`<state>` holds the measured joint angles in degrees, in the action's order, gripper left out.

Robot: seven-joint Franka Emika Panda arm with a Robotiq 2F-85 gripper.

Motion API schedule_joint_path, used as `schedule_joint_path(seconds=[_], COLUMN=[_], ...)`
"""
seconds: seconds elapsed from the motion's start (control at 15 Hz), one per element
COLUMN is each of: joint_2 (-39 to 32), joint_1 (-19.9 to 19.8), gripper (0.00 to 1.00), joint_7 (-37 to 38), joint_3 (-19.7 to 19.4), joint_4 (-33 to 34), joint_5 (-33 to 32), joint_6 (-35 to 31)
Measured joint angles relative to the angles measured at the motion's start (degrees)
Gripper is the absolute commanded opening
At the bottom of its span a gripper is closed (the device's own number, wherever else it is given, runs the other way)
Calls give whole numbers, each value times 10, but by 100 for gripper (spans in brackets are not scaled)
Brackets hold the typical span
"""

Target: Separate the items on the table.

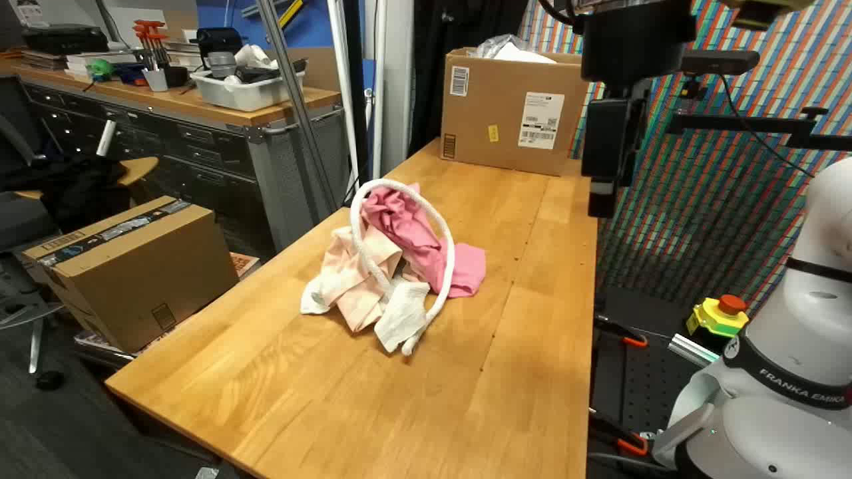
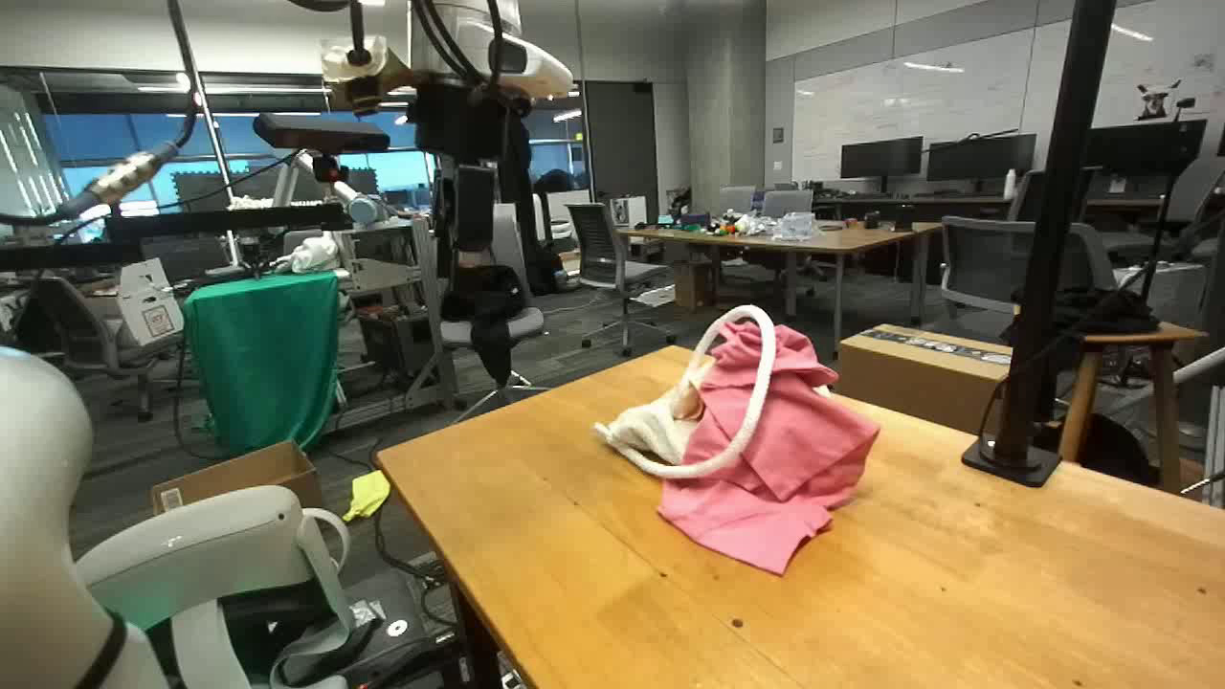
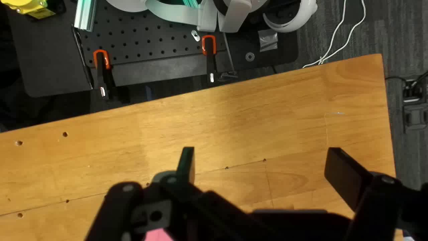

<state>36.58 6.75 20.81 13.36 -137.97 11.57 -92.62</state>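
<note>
Task items sit in a single pile on the counter (image 1: 399,412), visible in both exterior views: pink cloth (image 1: 407,223), peach cloth (image 1: 353,293) and white cloth (image 1: 403,313), crumpled and touching, with a white rope (image 1: 450,256) arching over them in a raised loop, one end just beside the white cloth. The fingers (image 3: 346,177) are spread wide and raised above the counter, apart from the pile; wrist view shows wood between them. Containers, noted in an exterior view: cardboard box (image 1: 486,100) upright at the counter's far end, clear plastic (image 1: 496,45) and a white item (image 1: 522,54) protruding from its top, remainder hidden by the walls. A taped box (image 1: 160,266) is beside the counter, contents not visible. On the workbench (image 1: 183,100), a white bin (image 1: 249,98) holds dark and pale objects (image 1: 253,60), not identifiable; near it, a white cup (image 1: 156,80) holds orange-handled tools (image 1: 152,41), upright. In an exterior view, an open box (image 2: 278,469) stands low beside the counter, interior not made out; a yellow item (image 2: 367,495) lies near it.
</note>
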Motion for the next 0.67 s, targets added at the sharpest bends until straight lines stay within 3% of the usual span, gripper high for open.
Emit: schedule_joint_path(seconds=[0.67], joint_2=[-5], joint_1=[-1], gripper=[100], joint_7=[-2], joint_3=[0], joint_4=[4], joint_5=[-9], joint_6=[-2])
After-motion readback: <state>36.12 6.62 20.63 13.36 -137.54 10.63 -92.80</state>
